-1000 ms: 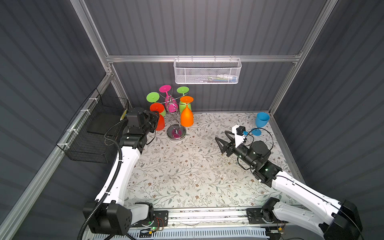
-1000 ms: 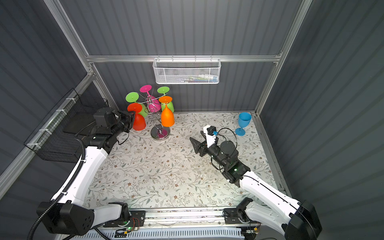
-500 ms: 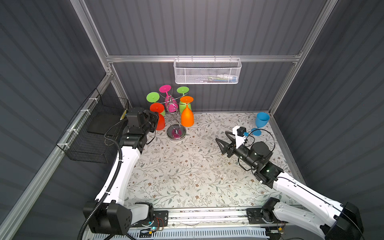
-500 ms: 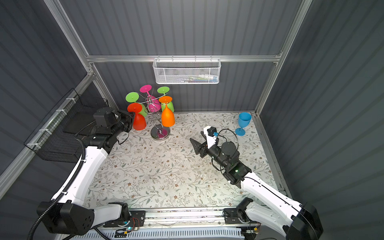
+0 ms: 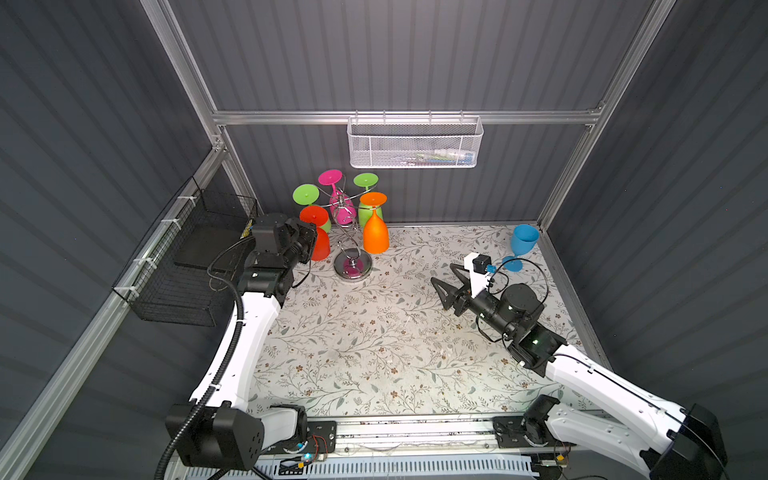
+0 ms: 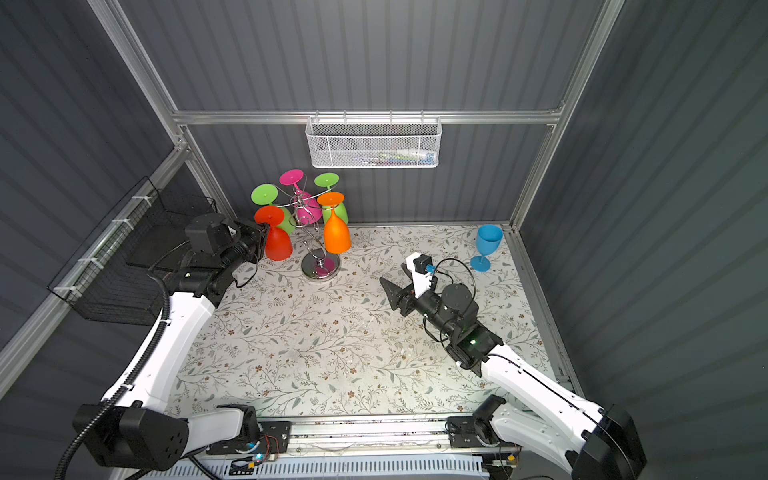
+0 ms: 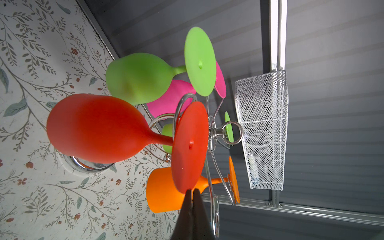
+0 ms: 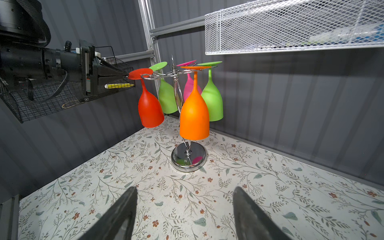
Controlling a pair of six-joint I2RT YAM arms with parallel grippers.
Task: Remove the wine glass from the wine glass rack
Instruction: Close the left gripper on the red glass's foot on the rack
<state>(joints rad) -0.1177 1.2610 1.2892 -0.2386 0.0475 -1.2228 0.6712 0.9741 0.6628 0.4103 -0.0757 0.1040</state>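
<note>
Glasses hang bowl-down from the wine glass rack (image 5: pixel 353 266), which stands on its round mirror base near the back wall of the flowered table (image 5: pixel 353 345), left of the middle. The red wine glass (image 5: pixel 320 245) hangs on the curled arm nearest the left arm. An orange glass (image 5: pixel 375 235) hangs at the front, a pink glass (image 5: pixel 345 210) behind the stem, a green glass (image 5: pixel 305 194) just behind the red one, and a second green glass (image 5: pixel 365 180) at the back.

The left gripper (image 7: pixel 191 192) reaches in level with the rack's top. Its jaws are pinched nearly together on the outer edge of the red wine glass's flat foot, which sits over its wire arm. The red bowl hangs slightly tilted, clear of the table.

The right gripper (image 8: pixel 185 189) hovers over the table, well apart from the rack and pointing at it, with its jaws spread wide and nothing between them.

A blue glass (image 5: pixel 524 241) stands upright near the back right corner. A white mesh basket (image 5: pixel 415 145) hangs on the back wall and a black wire basket (image 5: pixel 187 266) on the left wall.
</note>
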